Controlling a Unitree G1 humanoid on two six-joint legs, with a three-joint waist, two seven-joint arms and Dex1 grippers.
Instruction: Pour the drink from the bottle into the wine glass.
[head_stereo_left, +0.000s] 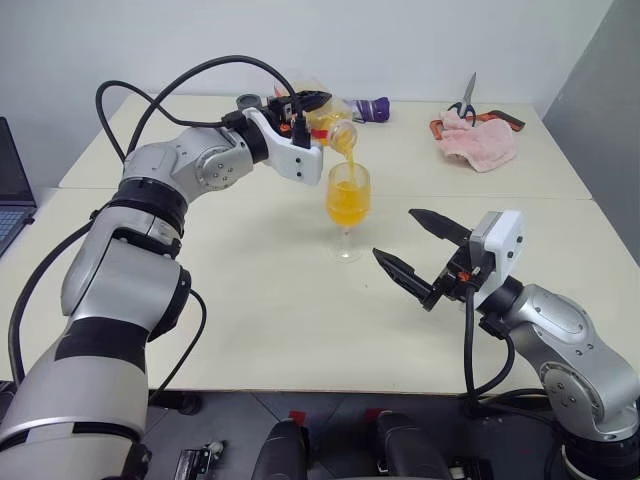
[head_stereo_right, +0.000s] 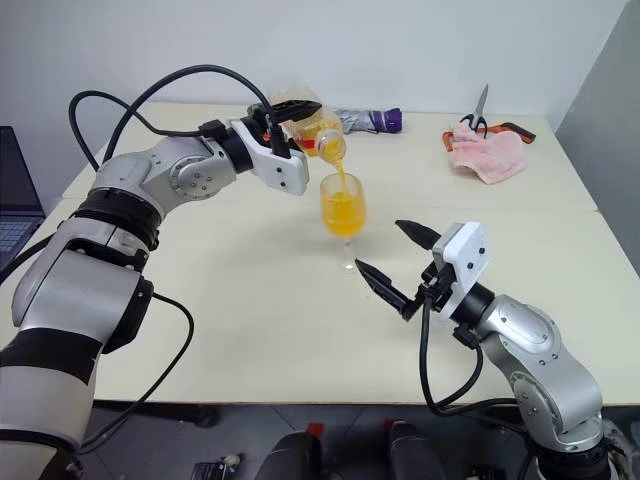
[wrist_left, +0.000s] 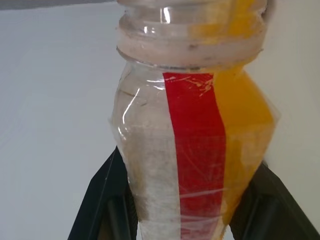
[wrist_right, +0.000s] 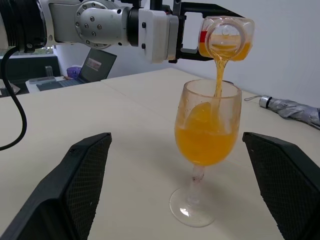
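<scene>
Table (head_stereo_left: 250, 330), wine glass (wrist_right: 205, 145), laptop (wrist_right: 97, 62) behind.

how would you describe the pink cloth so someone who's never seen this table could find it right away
Start at the pale table and look to its far right corner, well behind the wine glass that stands mid-table. The pink cloth lies crumpled there, beside a pair of scissors. It is the only soft, pink, rumpled thing on the table.
</scene>
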